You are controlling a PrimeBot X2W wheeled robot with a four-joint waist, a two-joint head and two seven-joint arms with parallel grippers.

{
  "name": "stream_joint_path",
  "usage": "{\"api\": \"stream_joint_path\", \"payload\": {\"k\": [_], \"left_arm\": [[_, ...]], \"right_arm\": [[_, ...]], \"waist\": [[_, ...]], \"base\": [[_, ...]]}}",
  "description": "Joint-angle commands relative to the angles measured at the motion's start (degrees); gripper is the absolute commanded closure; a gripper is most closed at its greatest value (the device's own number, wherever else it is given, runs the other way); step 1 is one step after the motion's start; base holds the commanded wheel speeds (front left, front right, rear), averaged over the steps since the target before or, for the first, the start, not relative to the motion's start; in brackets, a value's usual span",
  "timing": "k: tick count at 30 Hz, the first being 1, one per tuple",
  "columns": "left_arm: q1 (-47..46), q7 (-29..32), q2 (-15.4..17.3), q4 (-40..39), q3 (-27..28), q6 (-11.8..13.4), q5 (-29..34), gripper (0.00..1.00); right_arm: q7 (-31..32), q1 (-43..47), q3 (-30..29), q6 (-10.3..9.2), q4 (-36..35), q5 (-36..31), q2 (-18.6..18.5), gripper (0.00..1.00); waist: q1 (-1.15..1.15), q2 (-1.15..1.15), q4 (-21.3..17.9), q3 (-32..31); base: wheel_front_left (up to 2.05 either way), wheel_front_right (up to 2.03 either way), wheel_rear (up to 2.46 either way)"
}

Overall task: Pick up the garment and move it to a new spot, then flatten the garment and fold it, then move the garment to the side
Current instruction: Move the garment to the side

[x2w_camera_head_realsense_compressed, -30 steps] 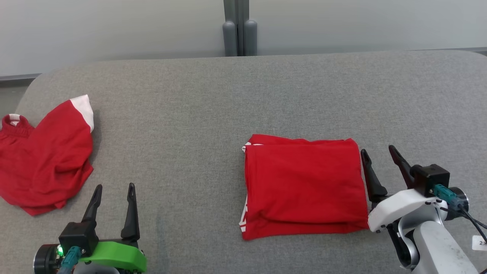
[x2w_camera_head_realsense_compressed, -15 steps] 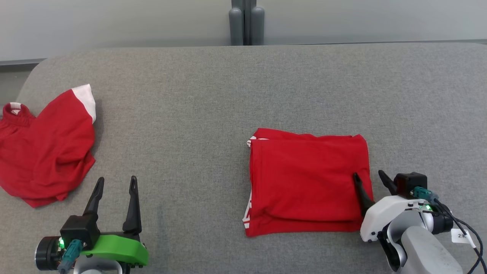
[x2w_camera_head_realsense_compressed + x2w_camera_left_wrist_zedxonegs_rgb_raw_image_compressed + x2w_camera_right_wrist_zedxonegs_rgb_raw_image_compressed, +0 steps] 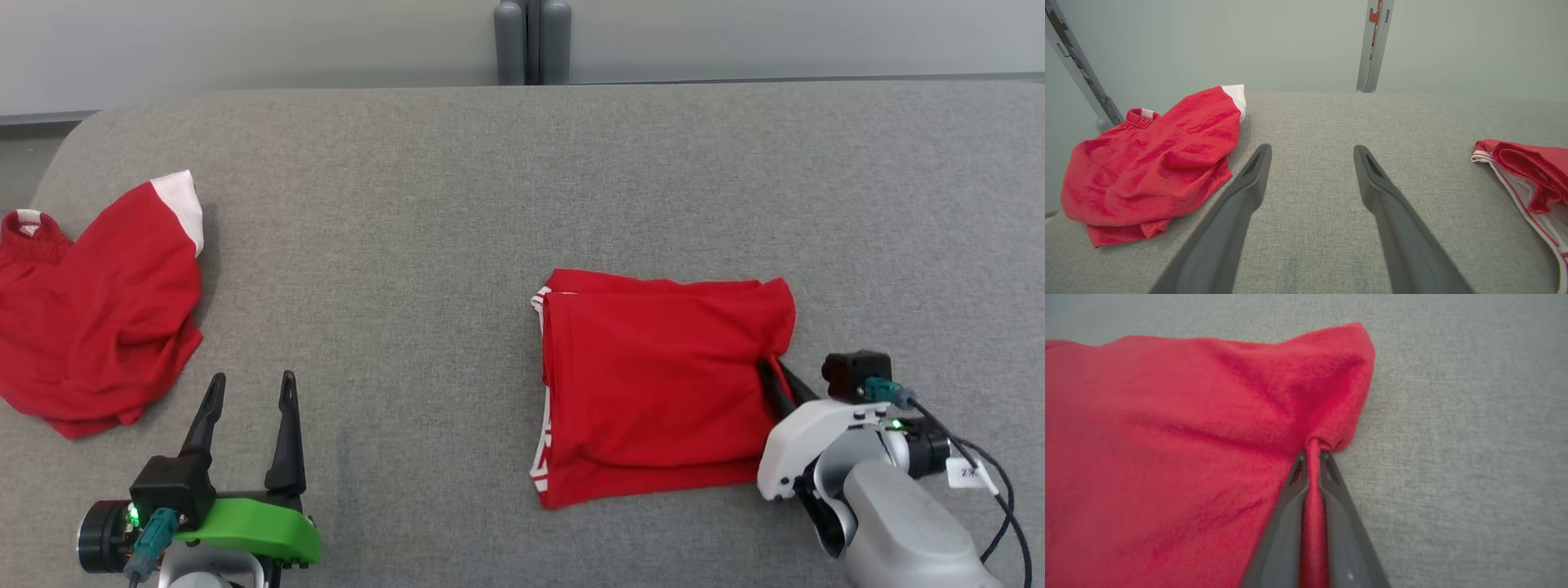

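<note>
- Head view: a broad grey woven-fabric surface with rounded corners runs from side to side.
- The folded red garment, a soft knit rectangle with white striped trim down one side, lies flat on the right half of the surface, nearer its front edge than its far edge.
- The right gripper, two long dark fingers on a white and grey arm, meets the folded red garment at its right side, over the right front part of the surface. The fingers are pressed together on a ridge of red cloth. Their tips seem partly buried in the fabric, so the exact bite is hard to read here.
- The left gripper, dark fingers on a green mount, sits over the left front part of the surface with its fingers spread wide.
- A crumpled red garment with a white cuff lies at the left edge of the surface.
- Left wrist view: the left gripper hangs spread above the surface, with bare grey weave between its fingers.
- The crumpled red garment rests by the surface's left edge, and the folded red garment lies further toward its right.
- Right wrist view: the right gripper pinches a narrow fold of the folded red garment near one corner. The cloth puckers toward the fingertips.
- Bare surface lies just beside that corner.
</note>
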Motion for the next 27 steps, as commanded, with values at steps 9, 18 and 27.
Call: {"api": "stream_joint_path", "payload": {"k": [9, 18, 27], "left_arm": [[-3.47, -0.16, -0.16, -2.09, -1.22, -0.11, -0.45, 0.0], [-9.41, -0.17, -0.15, -5.56, -3.32, -0.13, 0.45, 0.0], [-13.64, -0.16, 2.7, -9.22, -4.87, -0.14, 1.77, 0.0]], "right_arm": [[1.05, -11.05, 2.93, -0.2, -0.75, 0.59, -8.19, 1.0], [2.66, -21.33, 2.46, -0.19, -3.38, 2.38, -19.34, 1.0], [4.51, -28.14, 0.62, -0.19, -5.46, 3.73, -29.48, 1.0]], "waist": [[0.0, 0.0, -1.48, 6.48], [0.0, 0.0, -4.85, 17.71], [0.0, 0.0, -9.4, 25.63]], "base": [[0.0, 0.0, 0.0], [0.0, 0.0, 0.0], [0.0, 0.0, 0.0]]}}
